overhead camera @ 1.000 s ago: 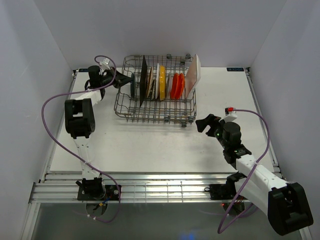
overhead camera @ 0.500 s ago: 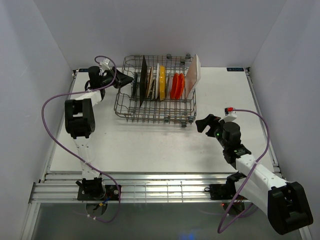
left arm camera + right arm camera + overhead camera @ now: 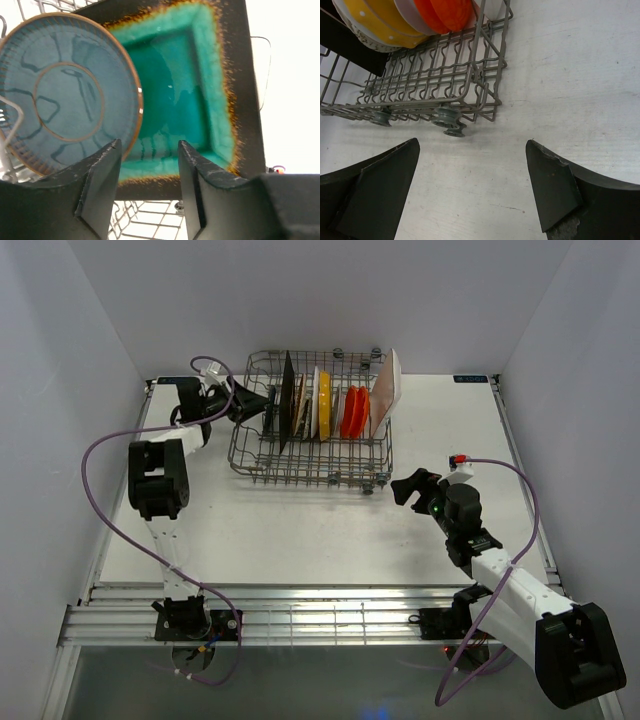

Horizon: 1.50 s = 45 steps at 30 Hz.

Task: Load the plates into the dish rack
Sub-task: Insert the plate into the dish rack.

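The dish rack (image 3: 310,455), a grey wire basket, stands at the back middle of the table with the plates upright in it. From left they are a dark teal round plate (image 3: 266,412), a square teal brown-rimmed plate (image 3: 288,398), a yellow plate (image 3: 324,405), an orange-red plate (image 3: 353,412) and a white rectangular plate (image 3: 388,388). My left gripper (image 3: 252,400) is at the rack's left end, open, with nothing between its fingers. In the left wrist view, that gripper (image 3: 149,145) faces the round teal plate (image 3: 70,105) and the square plate (image 3: 185,90). My right gripper (image 3: 408,487) is open over bare table.
In the right wrist view, the rack's near right corner (image 3: 485,95) and its small wheels (image 3: 447,122) lie just ahead of the open right gripper (image 3: 472,145). The yellow plate (image 3: 375,22) and orange-red plate (image 3: 447,12) show above. White walls close in the table on three sides.
My left gripper has opened next to the dark teal round plate, which stands in the rack's left end. The right arm has not moved.
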Available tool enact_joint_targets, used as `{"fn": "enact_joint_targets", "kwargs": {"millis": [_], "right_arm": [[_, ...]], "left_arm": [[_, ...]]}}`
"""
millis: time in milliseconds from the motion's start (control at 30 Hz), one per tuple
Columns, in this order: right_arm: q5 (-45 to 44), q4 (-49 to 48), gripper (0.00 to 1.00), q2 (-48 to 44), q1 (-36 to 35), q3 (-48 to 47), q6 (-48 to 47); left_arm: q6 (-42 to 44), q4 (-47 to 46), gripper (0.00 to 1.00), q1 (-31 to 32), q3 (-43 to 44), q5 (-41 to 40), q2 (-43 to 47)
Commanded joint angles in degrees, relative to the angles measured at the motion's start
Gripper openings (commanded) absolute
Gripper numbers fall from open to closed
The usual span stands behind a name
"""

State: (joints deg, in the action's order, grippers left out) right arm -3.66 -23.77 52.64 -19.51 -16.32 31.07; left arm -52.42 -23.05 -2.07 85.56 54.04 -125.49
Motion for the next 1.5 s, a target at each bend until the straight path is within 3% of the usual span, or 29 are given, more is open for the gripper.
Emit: {"fn": "enact_joint_targets", "kwargs": {"millis": [0,233,300,333,367,1033,1300,1467], "right_arm": [[-0.5,-2.2,0.92,-0.5,0.1,-0.6,-0.7],[-0.4,-2.0,0.92,-0.3,0.1,-0.8,-0.9],[-0.6,-2.0,0.92,-0.7,0.1,-0.6,-0.9],[-0.6,-1.9,0.92,-0.7,0.2,-0.6,-0.9],[-0.6,-1.9,0.92,-1.0,0.1,-0.6,-1.1],[-2.0,-2.7,0.9,-6.9,0.1,0.9,-3.0],[0.1,-5.5,0.9,-8.9,0.1,2.3,-3.7],[-0.3,-4.8,0.9,-8.4,0.1,1.8,-3.7]], "left_arm": [[0.3,-2.8,0.61,-0.1,-2.1,0.1,7.4],[-1.7,-5.2,0.7,-1.6,-5.8,-0.5,10.2],[-2.6,-6.8,0.83,-2.1,-7.2,-1.2,11.0],[-3.0,-7.3,0.96,-2.2,-7.6,-1.5,11.1],[-3.1,-7.4,0.98,-2.6,-8.3,-1.7,11.4],[-2.5,-5.1,0.98,-2.9,-16.0,-14.0,22.0],[-0.7,5.9,0.98,-2.8,-16.6,-18.3,28.4],[1.0,12.8,0.98,-2.5,-19.9,-22.6,37.1]]}}
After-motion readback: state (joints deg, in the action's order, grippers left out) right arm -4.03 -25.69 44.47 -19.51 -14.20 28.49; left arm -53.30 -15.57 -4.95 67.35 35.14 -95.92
